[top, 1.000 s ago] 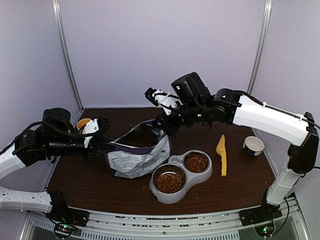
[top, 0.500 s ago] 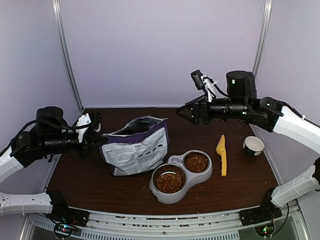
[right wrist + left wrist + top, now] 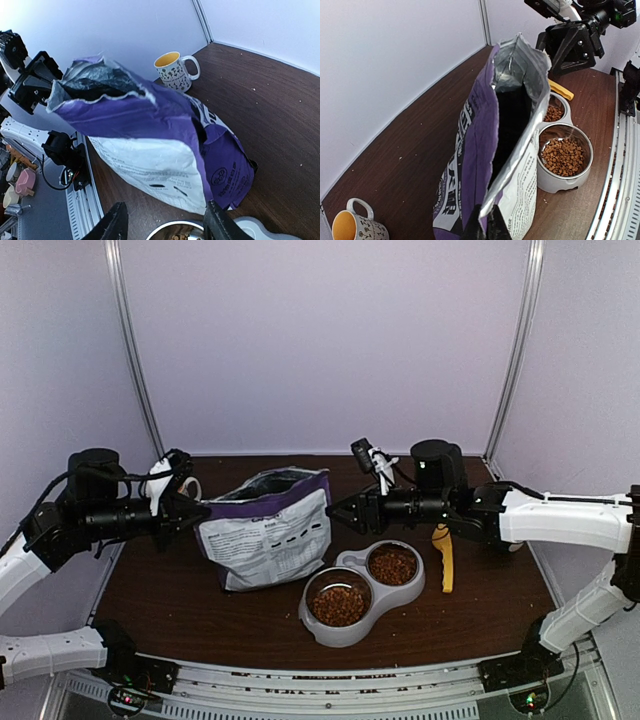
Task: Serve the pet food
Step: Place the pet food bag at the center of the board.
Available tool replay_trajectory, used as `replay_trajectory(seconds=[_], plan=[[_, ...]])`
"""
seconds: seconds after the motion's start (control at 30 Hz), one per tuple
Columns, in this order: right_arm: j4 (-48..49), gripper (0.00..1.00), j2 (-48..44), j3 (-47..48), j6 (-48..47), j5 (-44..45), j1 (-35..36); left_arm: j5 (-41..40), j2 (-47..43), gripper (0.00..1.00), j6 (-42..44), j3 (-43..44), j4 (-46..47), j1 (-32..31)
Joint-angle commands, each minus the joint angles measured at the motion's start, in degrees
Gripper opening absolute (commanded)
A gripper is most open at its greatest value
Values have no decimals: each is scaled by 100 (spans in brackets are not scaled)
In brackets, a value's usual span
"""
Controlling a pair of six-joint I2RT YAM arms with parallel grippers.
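The pet food shows as reddish-brown kibble [image 3: 339, 605] filling both cups of a grey double bowl [image 3: 352, 633] at the table's front middle; the left wrist view shows the kibble [image 3: 563, 156] too. A purple-and-white bag [image 3: 268, 530] stands upright with its top open, just left of the bowl. My left gripper [image 3: 188, 513] is shut on the bag's left top corner, and its fingers pinch the silver edge of the bag [image 3: 492, 165]. My right gripper [image 3: 340, 512] hangs open just off the bag's right edge, with nothing between its fingers. The bag [image 3: 150, 130] fills the right wrist view ahead of it.
A yellow scoop [image 3: 443, 558] lies right of the bowl, partly under my right arm. A patterned mug [image 3: 175, 70] with a yellow inside stands at the back left behind the bag. Side walls and a rear wall close the table in.
My right gripper has let go of the bag's top, swung away to the right, then come back low beside the bag, open. My left gripper has pulled the bag upright.
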Motion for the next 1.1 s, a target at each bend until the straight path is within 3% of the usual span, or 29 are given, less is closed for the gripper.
replay_trajectory(seconds=[0.0, 0.17, 0.37, 0.43, 0.67, 1.07], plan=[[922, 49, 426, 182, 305, -381, -160, -23, -252, 0, -122, 41, 741, 82], [834, 46, 892, 550, 256, -868, -197, -123, -357, 0, -136, 14, 750, 133], [912, 18, 1269, 704, 281, -1281, -205, -193, -340, 0, -128, 22, 740, 171], [1088, 0, 1261, 647, 344, -1393, -215, -289, -366, 0, -134, 15, 735, 178], [1337, 0, 1038, 371, 461, -1368, -190, -2524, -677, 0, -329, -31, 647, 285], [1788, 0, 835, -40, 779, -1148, 631, -2539, -762, 0, -330, -100, 665, 330]])
